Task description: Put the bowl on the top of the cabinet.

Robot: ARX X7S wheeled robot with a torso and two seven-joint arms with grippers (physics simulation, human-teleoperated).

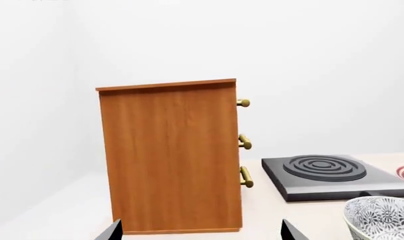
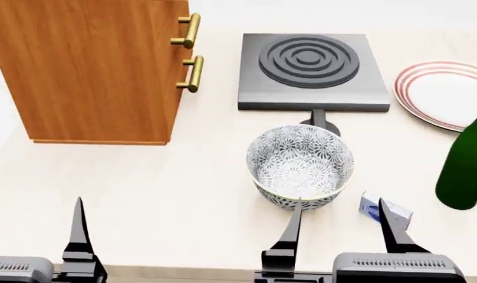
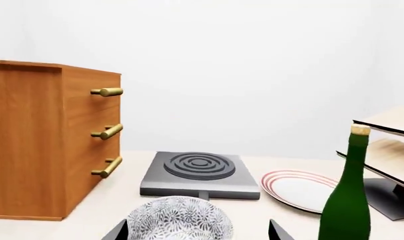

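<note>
My right end effector (image 2: 339, 219) hangs low over the near edge of the desk (image 2: 175, 194), fingers spread wide, nothing between them. The bowl (image 2: 300, 165) sits directly ahead of it, upright on the desk, its near rim just beyond my fingertips and roughly centred on the gap, slightly toward the left finger. In the right wrist view the bowl (image 3: 180, 219) fills the space between the two finger tips, so the line of approach is straight forward.

Left end effector (image 2: 32, 227): also open wide and empty, near the desk's front edge, well apart from the bowl. In the left wrist view the bowl (image 1: 381, 216) shows only at the frame edge. Judgement: right arm is the nearer one and should take the grasp.

The bowl is round, so no long axis to align with; a rim pinch on the near wall looks workable.

The cabinet (image 2: 89, 65) stands to the bowl's far left, handles (image 2: 189, 30) facing the stove plate (image 2: 312, 71). Its top is out of the head view, so placement calls for a lift, then a carry up and leftward.

Hazards near the right arm: green bottle (image 2: 466, 162), small box (image 2: 384, 210).
</note>
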